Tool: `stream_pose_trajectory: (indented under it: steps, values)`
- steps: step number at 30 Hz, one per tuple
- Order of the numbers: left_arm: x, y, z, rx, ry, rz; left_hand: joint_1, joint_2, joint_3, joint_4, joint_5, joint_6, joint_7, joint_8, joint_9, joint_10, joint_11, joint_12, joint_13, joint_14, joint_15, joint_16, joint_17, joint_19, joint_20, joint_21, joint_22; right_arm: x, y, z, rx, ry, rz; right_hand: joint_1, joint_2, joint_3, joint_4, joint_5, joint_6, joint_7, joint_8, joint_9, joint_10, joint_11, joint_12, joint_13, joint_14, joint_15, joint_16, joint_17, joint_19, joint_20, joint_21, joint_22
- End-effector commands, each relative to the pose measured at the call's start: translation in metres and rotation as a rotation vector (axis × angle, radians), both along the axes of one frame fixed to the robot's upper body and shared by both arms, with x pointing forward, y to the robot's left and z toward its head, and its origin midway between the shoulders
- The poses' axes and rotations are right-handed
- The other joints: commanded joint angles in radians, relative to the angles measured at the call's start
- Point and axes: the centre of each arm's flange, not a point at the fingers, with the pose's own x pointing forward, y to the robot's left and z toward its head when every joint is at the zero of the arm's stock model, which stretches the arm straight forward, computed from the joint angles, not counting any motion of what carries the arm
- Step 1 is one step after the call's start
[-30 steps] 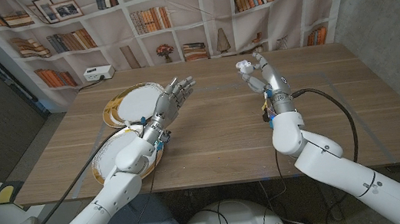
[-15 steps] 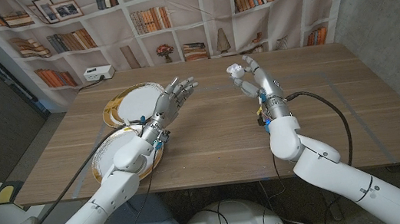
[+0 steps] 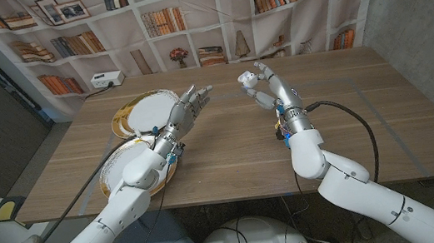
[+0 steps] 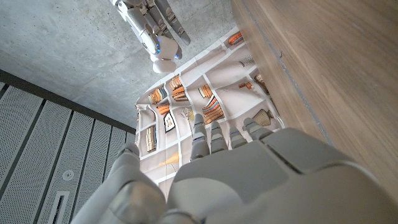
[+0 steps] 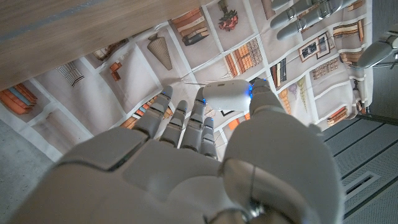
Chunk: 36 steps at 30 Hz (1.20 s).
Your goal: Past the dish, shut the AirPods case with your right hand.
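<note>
A small white rounded AirPods case is pinched by the right hand above the wooden bench; at 9 o'clock, the left hand is held spread.

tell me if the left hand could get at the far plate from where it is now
Probably yes. The left hand hangs open just beside the far plate, nothing lies between them, and the right hand with the AirPods case is well off to the other side.
</note>
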Motion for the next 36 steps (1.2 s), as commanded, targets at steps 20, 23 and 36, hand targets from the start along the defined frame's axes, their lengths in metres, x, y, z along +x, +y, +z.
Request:
stream_pose_trajectory:
  steps: [20,23,36]
  values:
    - [0.004,-0.018,-0.005,-0.009,0.086,-0.179,-0.099,-0.064,-0.166,0.203,0.044,0.045,0.105,-0.017,0.003,-0.205,0.019,0.005,-0.012,-0.157,0.036,0.002,0.014,-0.138,0.062,0.002,0.012,-0.011,0.029,-0.001,-0.149,-0.069,0.041,0.009,0.002,-0.003,0.001,0.007,0.027,-0.023,-0.002,0.0,0.162,-0.15,0.01,0.005,0.024,-0.1,-0.002,0.001,0.009,-0.002,0.003,0.001]
    - [0.004,-0.019,-0.004,0.028,0.101,-0.198,-0.1,-0.077,-0.199,0.236,0.056,0.024,0.106,-0.022,0.003,-0.235,0.019,0.003,-0.012,-0.188,0.039,0.001,0.015,-0.169,0.069,-0.001,0.013,-0.012,0.033,-0.001,-0.172,-0.076,0.037,0.01,0.002,-0.004,0.001,0.007,0.029,-0.026,-0.002,0.0,0.163,-0.154,0.01,0.005,0.026,-0.101,-0.002,0.001,0.01,-0.001,0.003,0.001]
    - [0.001,-0.019,0.001,0.076,0.11,-0.216,-0.099,-0.089,-0.247,0.269,0.073,0.043,0.118,-0.012,0.003,-0.236,0.023,0.015,-0.012,-0.211,0.049,0.008,0.015,-0.192,0.062,0.004,0.014,-0.009,0.051,-0.001,-0.242,-0.091,0.031,0.012,0.001,-0.005,0.002,0.006,0.031,-0.027,-0.004,0.001,0.166,-0.156,0.011,0.006,0.029,-0.108,-0.003,0.001,0.011,-0.001,0.002,0.001]
